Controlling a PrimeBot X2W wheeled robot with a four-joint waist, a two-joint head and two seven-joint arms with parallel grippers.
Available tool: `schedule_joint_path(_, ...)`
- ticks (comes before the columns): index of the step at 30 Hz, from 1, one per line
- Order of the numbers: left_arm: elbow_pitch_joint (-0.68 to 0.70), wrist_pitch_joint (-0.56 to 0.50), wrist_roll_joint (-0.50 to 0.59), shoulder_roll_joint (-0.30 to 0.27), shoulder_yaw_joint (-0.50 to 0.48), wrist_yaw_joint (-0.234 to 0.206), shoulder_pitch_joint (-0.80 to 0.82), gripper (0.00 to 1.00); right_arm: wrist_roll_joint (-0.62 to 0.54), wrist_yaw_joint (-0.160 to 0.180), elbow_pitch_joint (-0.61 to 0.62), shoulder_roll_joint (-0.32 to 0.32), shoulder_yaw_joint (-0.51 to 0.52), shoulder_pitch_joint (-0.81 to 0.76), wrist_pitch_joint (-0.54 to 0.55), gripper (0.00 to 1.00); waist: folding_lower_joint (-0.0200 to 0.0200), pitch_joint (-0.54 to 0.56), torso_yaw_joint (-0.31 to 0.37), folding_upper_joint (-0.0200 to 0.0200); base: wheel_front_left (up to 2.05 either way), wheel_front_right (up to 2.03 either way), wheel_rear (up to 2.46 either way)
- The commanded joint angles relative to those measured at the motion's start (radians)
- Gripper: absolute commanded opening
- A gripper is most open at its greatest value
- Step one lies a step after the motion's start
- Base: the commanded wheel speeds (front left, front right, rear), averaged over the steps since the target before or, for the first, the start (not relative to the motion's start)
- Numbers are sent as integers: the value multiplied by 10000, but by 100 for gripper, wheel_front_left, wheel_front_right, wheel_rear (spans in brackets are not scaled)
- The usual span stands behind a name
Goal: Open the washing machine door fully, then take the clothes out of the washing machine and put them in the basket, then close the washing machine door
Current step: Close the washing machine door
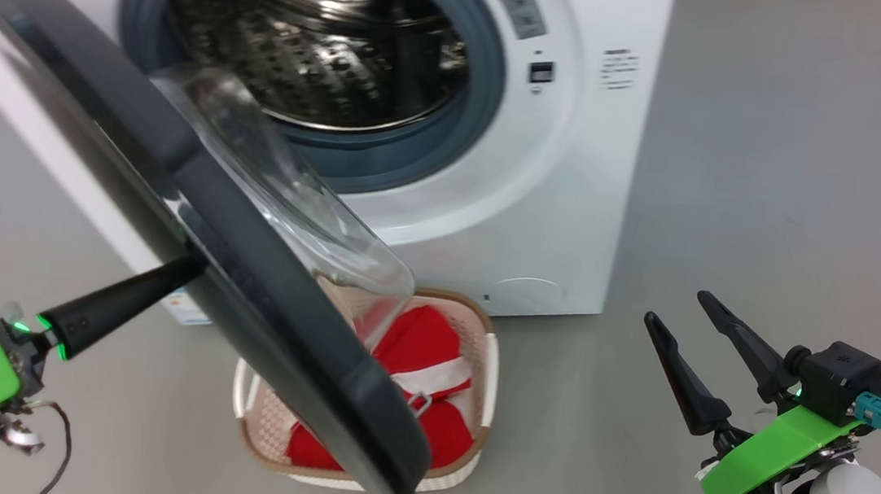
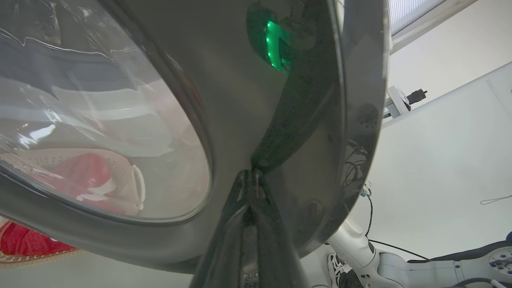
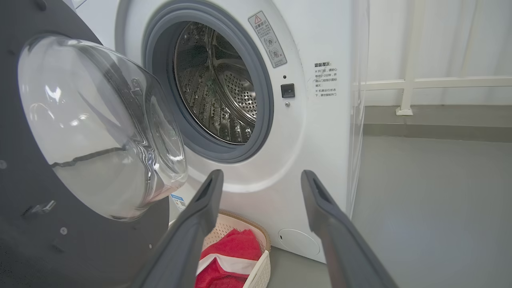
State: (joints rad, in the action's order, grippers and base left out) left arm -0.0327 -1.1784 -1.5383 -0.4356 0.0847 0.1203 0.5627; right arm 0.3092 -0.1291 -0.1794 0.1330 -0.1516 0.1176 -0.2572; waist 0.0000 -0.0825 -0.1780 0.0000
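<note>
Washing machine door [image 1: 253, 291] touches the closed left jaws at its rim.

I see a smooth grey floor [image 1: 792, 161] across the work area. In the right wrist view, a pale wall [image 3: 440, 36] stands at the back. A white rail [image 3: 440, 83] with one upright post [image 3: 407, 60] runs before it, and a darker skirting strip [image 3: 440, 120] lies along its foot.

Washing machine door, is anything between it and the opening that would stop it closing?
Nothing visible does. The drum mouth is bare, the basket with the clothes sits low on the floor under the door, and the open right hand is off to the side.
</note>
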Motion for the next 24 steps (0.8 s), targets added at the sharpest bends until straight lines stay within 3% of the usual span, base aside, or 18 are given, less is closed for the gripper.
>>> schedule_joint_path(1, 312, 147, 99, -303, -355, 103, 525, 0, -61, -16, 279, 4, -219, -13, -46, 100, 0, -146, 577, 0, 0, 0, 0)
schedule_joint_path(13, 16, 1997, 1056, -202, 255, 103, 1265, 0, -167, -16, 461, -250, -34, 89, -46, 100, 0, -651, 2033, 0, 0, 0, 0)
schedule_joint_path(24, -1148, 4414, 1697, -820, 937, 103, 2150, 0, -246, -16, 581, -536, -78, 348, -46, 100, 0, -1232, 3093, 0, 0, 0, 0)
